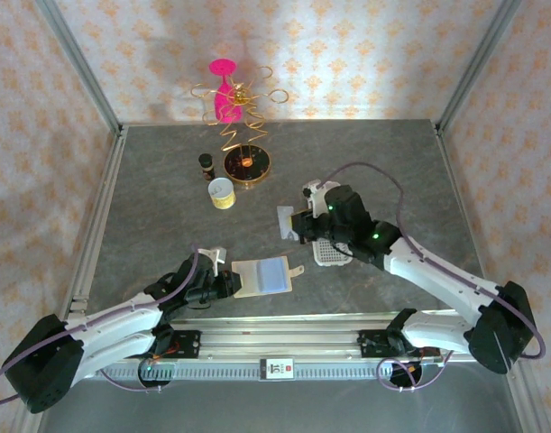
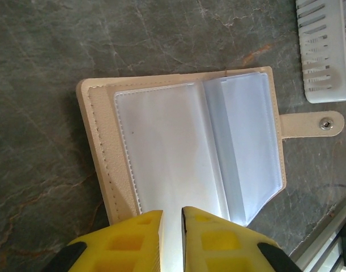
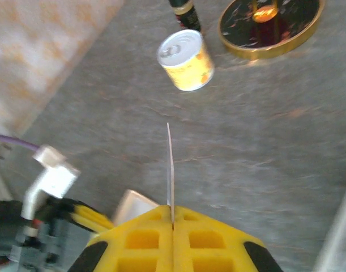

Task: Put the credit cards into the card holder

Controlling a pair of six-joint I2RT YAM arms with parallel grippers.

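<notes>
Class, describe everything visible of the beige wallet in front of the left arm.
The beige wallet lies open and flat on the grey table, with its stitched, leather-like cover underneath and clear plastic sleeves fanned on top. A strap with a metal snap sticks out from one side. The left gripper has its jaws nearly closed at the sleeves' near edge; whether they pinch a sleeve is unclear.

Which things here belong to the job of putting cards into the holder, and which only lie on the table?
For the job: credit card in the right gripper; card holder, the white tray; beige wallet, in front of the left gripper.
Lying about: yellow can; dark bottle; gold wire stand; pink ornament.
</notes>
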